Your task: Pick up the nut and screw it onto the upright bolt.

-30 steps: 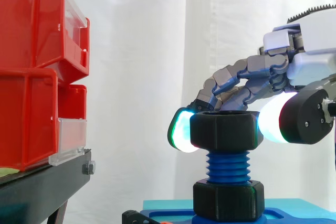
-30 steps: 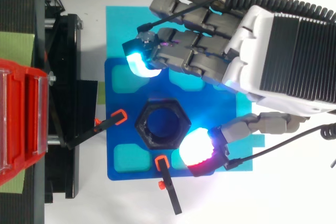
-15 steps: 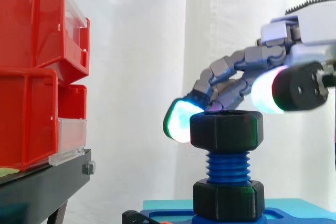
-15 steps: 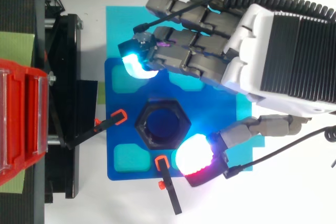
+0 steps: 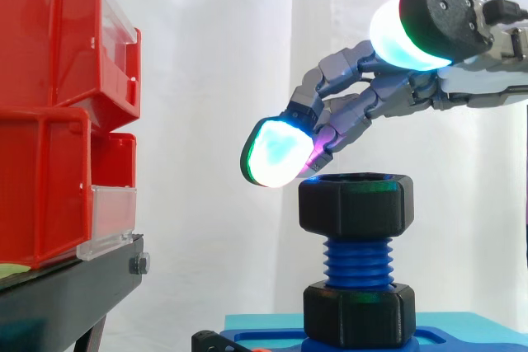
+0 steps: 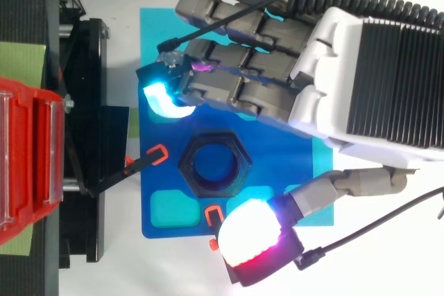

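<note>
A black hex nut (image 5: 355, 203) (image 6: 214, 164) sits threaded on top of the upright blue bolt (image 5: 357, 260), above a second black nut (image 5: 357, 312) at the bolt's foot. The bolt stands on a blue base plate (image 6: 155, 178). My hand (image 5: 388, 96) (image 6: 277, 67) hovers above the nut, open, touching nothing. Its fingers (image 5: 276, 152) spread to one side of the nut and the thumb (image 6: 253, 240) to the other, all lifted clear of it.
Red bins (image 5: 58, 113) (image 6: 28, 157) stand on a black stand (image 5: 66, 294) to the left. Small black clamps with orange tips (image 6: 156, 154) (image 6: 215, 216) lie at the plate's edge, near the nut.
The hand has let go of the nut's sides and risen above it, its fingers and thumb spreading wider. The nut stays on the bolt.
</note>
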Controlling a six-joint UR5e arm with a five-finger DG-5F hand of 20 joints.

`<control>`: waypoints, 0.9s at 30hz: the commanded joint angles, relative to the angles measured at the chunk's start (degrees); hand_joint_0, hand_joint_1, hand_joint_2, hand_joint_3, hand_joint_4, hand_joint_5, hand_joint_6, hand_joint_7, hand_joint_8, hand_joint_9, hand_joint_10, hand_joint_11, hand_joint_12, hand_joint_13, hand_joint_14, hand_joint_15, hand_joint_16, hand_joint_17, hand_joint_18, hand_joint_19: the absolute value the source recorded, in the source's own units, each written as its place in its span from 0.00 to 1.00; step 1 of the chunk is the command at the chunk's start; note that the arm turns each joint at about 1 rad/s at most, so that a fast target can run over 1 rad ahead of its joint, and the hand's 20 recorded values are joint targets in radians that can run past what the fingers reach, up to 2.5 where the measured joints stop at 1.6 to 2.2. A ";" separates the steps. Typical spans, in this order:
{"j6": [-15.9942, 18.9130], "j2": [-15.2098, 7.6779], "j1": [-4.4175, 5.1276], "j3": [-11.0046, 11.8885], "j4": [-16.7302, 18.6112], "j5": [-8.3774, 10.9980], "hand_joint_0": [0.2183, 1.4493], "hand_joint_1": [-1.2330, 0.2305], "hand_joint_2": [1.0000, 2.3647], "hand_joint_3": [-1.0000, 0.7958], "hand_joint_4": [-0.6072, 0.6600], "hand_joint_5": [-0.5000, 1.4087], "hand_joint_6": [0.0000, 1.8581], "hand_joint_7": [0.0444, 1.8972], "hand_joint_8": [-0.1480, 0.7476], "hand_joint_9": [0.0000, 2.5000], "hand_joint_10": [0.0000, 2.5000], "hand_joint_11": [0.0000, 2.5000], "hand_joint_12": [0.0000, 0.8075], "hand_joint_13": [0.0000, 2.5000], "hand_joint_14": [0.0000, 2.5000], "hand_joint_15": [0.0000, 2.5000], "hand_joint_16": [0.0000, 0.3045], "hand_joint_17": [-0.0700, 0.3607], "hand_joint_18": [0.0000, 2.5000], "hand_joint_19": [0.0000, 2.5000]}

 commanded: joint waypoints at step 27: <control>0.09 -0.09 1.05 -1.43 0.90 0.08 0.20 0.78 0.00 0.28 0.65 0.18 0.27 0.47 0.44 0.17 0.00 0.00 0.38 0.13 0.00 0.00 0.13 0.37 0.02 0.00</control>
